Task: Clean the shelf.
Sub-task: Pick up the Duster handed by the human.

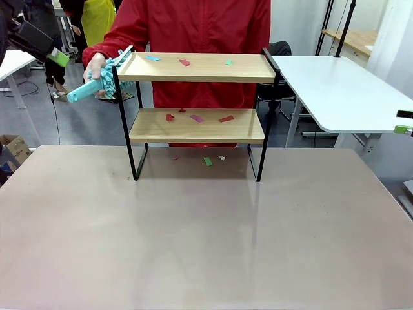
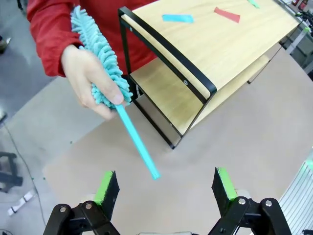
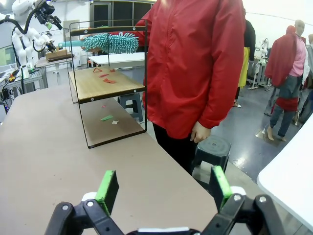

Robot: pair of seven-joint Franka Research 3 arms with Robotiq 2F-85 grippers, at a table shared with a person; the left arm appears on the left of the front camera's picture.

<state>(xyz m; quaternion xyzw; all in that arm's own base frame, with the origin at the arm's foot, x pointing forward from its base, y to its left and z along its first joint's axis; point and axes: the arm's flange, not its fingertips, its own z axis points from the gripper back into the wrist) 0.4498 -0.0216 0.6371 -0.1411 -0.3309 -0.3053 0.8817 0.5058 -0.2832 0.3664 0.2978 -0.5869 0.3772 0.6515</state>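
The shelf (image 1: pixel 200 67) stands at the table's far middle, two light wooden boards in a black frame. Coloured paper scraps (image 1: pixel 185 62) lie on both boards and on the table beneath. A person in red holds a teal fluffy duster (image 1: pixel 103 81) at the shelf's upper left corner, handle pointing away from the shelf. My left gripper (image 1: pixel 58 57) hovers open, high at the left; from its wrist I see the shelf (image 2: pixel 215 49), with the duster (image 2: pixel 100 63) and the person's hand (image 2: pixel 85 81) just beyond my gripper (image 2: pixel 166 183). My right gripper (image 1: pixel 404 122) is open at the right edge; in its wrist view, gripper (image 3: pixel 161 188), shelf (image 3: pixel 105 85).
The brown-grey table (image 1: pixel 206 239) stretches wide in front of the shelf. A white table (image 1: pixel 335 90) stands at the back right. A cardboard box (image 1: pixel 14 150) sits on the floor at the left. A black stool (image 3: pixel 212 147) stands beside the person.
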